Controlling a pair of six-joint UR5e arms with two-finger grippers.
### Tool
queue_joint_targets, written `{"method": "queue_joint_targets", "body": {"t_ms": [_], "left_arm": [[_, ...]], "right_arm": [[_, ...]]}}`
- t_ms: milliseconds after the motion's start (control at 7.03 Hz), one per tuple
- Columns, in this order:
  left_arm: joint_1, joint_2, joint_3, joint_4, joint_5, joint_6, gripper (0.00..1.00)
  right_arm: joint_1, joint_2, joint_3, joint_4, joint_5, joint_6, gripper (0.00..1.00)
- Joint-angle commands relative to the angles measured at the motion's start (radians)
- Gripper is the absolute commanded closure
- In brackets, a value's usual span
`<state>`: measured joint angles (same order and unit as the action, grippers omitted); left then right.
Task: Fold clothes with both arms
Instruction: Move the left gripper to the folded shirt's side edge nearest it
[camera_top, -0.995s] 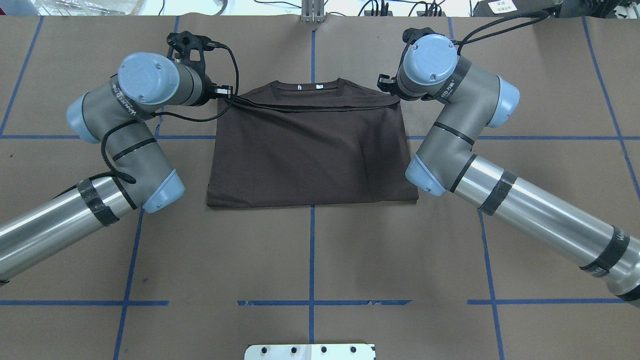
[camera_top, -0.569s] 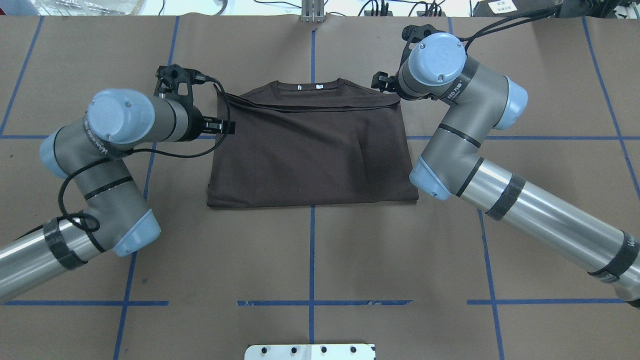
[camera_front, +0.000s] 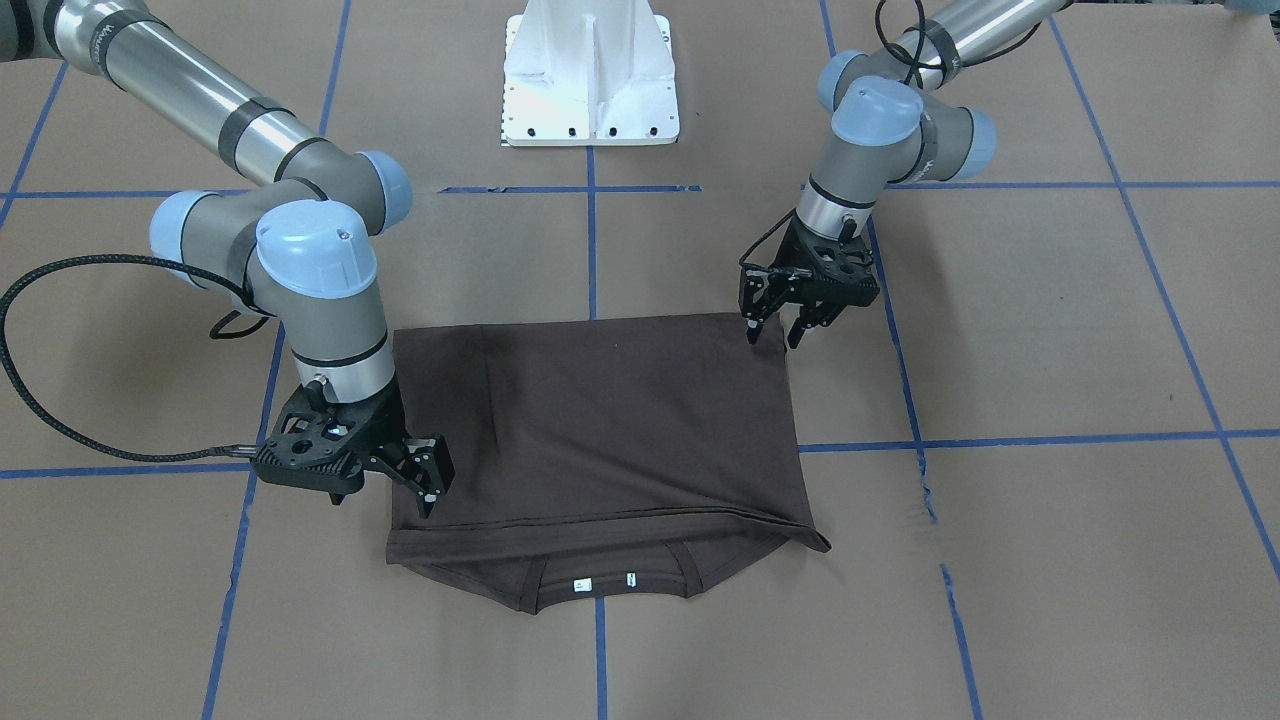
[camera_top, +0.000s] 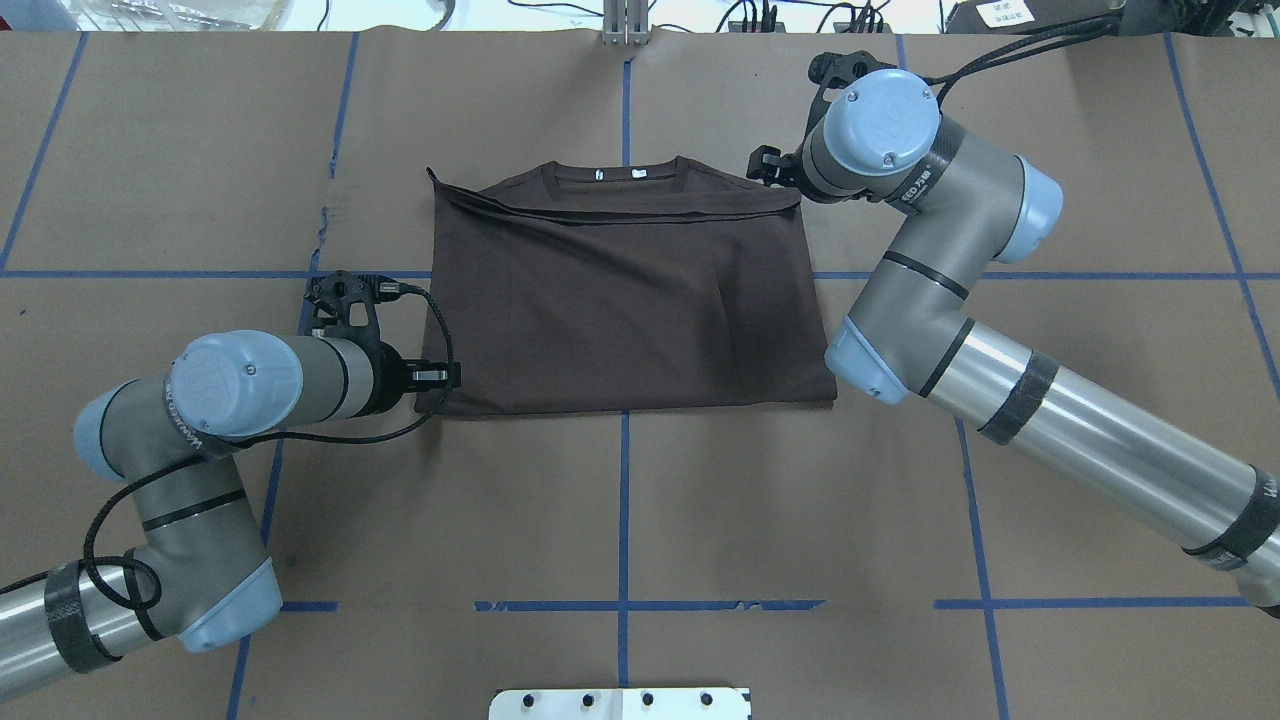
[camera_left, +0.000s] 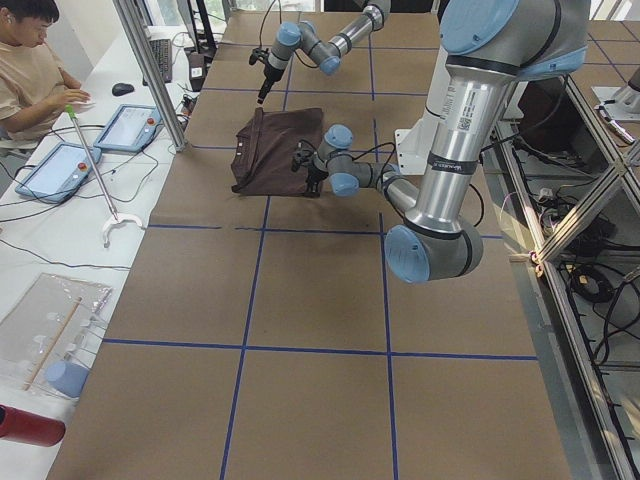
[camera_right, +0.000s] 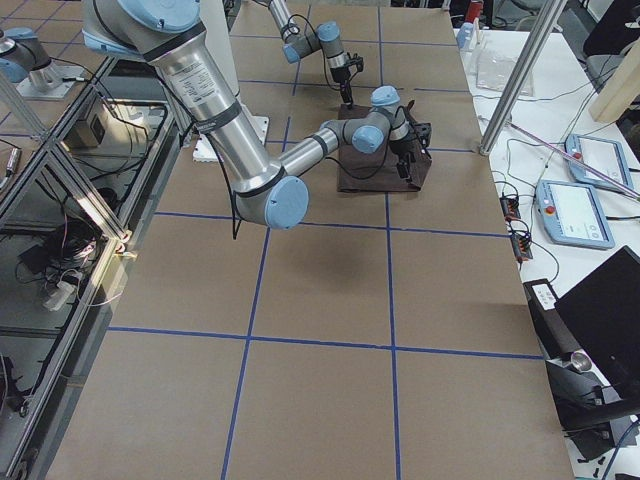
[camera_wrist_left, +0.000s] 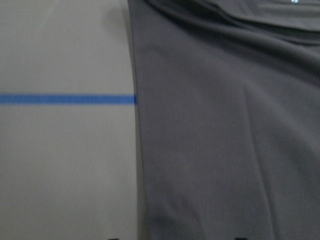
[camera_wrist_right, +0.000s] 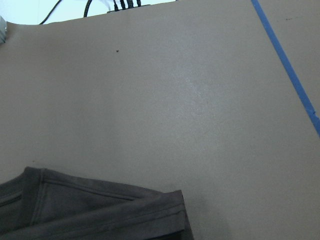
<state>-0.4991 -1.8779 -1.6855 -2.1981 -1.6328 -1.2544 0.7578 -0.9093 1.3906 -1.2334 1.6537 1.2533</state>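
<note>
While the folded T-shirt (camera_front: 600, 420) lies flat on the brown counter (camera_front: 1000, 600), collar end farthest from me, the right claw (camera_front: 384, 500) sits spread wide at that end's corner. Nearer me, the left claw (camera_front: 773, 335) hangs spread open at the shirt's diagonally opposite corner, gripping nothing.

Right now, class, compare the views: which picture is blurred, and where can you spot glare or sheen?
Left wrist view: blurred throughout, with the T-shirt folds and the blue tape line soft-edged. Right wrist view: sharper, with a pale sheen on the brown paper. Front-facing view: crisp, with bright glare streaks along the silver tube of the right arm.
</note>
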Motion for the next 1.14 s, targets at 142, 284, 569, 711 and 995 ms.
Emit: {"method": "queue_joint_targets", "body": {"t_ms": [142, 284, 569, 711, 995], "left_arm": [[0.020, 0.006, 0.000, 0.005, 0.005, -0.008, 0.62], [0.019, 0.005, 0.000, 0.005, 0.005, -0.008, 1.00], [0.019, 0.009, -0.008, 0.008, 0.004, 0.003, 1.00], [0.017, 0.010, -0.008, 0.008, 0.002, 0.006, 1.00], [-0.059, 0.010, 0.007, 0.012, 0.004, 0.153, 1.00]], "right_arm": [[0.000, 0.000, 0.001, 0.000, 0.000, -0.002, 0.00], [0.000, 0.000, 0.001, 0.000, 0.000, 0.000, 0.00], [0.000, 0.000, 0.001, 0.000, 0.000, 0.000, 0.00], [0.000, 0.000, 0.001, 0.000, 0.000, -0.002, 0.00], [0.000, -0.002, -0.001, 0.000, 0.000, -0.002, 0.00]]}}
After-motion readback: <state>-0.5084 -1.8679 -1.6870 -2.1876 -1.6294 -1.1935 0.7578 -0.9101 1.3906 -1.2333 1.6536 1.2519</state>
